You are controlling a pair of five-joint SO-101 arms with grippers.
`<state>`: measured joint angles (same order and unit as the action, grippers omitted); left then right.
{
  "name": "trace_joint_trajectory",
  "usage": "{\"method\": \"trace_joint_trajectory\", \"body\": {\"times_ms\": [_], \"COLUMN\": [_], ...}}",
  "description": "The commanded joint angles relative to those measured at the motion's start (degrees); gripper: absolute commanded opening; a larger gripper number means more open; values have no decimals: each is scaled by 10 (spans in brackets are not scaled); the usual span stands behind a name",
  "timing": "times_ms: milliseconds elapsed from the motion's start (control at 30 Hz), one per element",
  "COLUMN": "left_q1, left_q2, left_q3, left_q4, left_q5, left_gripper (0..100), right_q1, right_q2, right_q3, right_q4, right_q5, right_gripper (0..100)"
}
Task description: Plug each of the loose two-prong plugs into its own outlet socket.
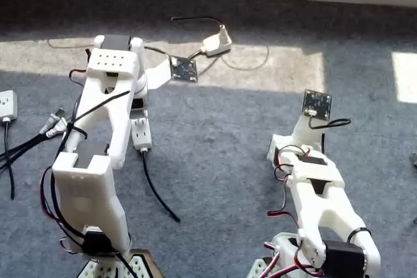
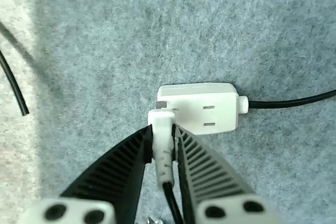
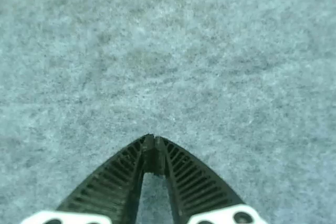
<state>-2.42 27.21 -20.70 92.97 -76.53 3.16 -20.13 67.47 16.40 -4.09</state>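
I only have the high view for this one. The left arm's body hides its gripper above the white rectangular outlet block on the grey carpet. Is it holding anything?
Observer: Yes. The left wrist view shows the left gripper shut on a small white two-prong plug with a black cord.
Operator: Is the plug at the block?
Observer: Its head touches one end of the white rectangular outlet block. I cannot tell whether it is seated. The pair of slots next to it is free.
Operator: And the right gripper?
Observer: The right gripper is shut on nothing, over bare grey carpet.
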Motion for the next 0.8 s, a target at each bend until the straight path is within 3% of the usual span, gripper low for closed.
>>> {"method": "trace_joint_trajectory", "body": {"times_ms": [0,100,767], "left_q1": [-18,-19,-17], "left_q2": [-3,-1,5], "left_q3": [-25,-29,-23], "left_q4": [-1,30,30], "left_q5": [-1,-1,-1], "left_gripper": [6,6,6], "right_q1": [4,4,4], "right_q2": [0,0,0], "right_q3": [-28,-28,-28], "right_q4": [0,0,0], "right_q5": [-6,-6,-6], "right_gripper": [7,7,7]}}
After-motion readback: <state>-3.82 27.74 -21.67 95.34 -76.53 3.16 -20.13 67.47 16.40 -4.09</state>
